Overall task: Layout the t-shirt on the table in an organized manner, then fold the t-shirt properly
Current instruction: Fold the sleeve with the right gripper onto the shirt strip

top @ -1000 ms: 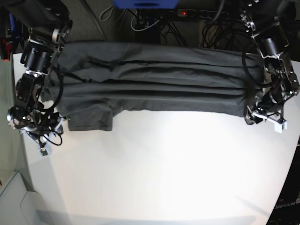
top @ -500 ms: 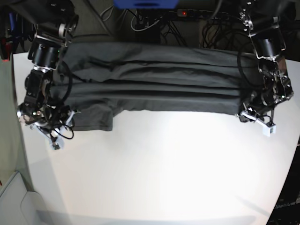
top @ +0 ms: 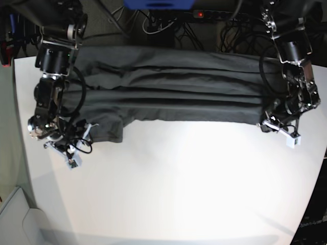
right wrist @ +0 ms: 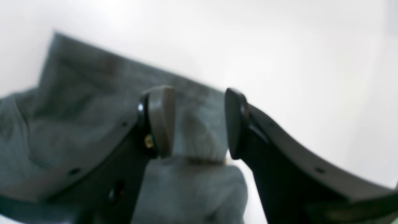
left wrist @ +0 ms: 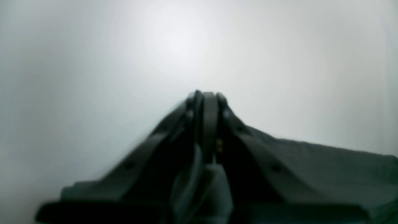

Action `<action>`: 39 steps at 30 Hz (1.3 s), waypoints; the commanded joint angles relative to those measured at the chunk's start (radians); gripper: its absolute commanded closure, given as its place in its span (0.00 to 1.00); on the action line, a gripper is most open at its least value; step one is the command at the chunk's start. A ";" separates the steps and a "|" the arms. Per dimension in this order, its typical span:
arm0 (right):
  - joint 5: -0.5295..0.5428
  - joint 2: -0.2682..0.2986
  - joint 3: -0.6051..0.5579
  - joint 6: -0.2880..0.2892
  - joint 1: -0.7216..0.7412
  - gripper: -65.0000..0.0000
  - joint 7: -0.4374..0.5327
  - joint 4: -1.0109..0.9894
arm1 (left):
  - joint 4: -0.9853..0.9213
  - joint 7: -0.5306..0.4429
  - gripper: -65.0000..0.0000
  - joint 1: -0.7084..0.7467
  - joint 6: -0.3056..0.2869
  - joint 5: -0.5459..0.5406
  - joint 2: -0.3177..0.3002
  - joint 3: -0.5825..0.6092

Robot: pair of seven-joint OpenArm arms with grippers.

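The dark grey t-shirt (top: 173, 87) lies stretched sideways across the far part of the white table (top: 179, 184), with long creases along it. In the base view my left gripper (top: 266, 125) is at the shirt's near right corner. The left wrist view shows the left gripper (left wrist: 206, 96) shut, with grey t-shirt cloth (left wrist: 326, 168) pinched between the fingers. My right gripper (top: 86, 128) is at the sleeve on the left. In the right wrist view the right gripper (right wrist: 199, 121) is open, straddling a raised fold of the t-shirt (right wrist: 77, 102).
Behind the table's far edge hang a power strip and tangled cables (top: 214, 15) and a blue object (top: 158, 4). The table's rounded left edge (top: 23, 153) runs close to my right arm. A pale grey bin corner (top: 15, 219) sits at the bottom left.
My left gripper has shut on the shirt's near right corner. My right arm has swung in from the table's left edge to the sleeve, still open.
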 commanded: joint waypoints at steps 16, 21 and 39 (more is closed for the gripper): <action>0.012 0.040 0.007 -0.001 -0.023 0.46 0.196 -0.081 | 0.007 0.023 0.99 -0.006 0.008 0.020 -0.009 -0.002; 0.012 0.050 0.005 -0.001 -0.017 0.46 0.255 -0.161 | 0.008 0.023 0.99 -0.006 0.008 0.020 -0.011 -0.002; 0.018 0.051 0.008 -0.001 -0.012 1.00 0.315 -0.075 | 0.088 0.034 0.99 -0.016 0.008 0.011 -0.003 -0.003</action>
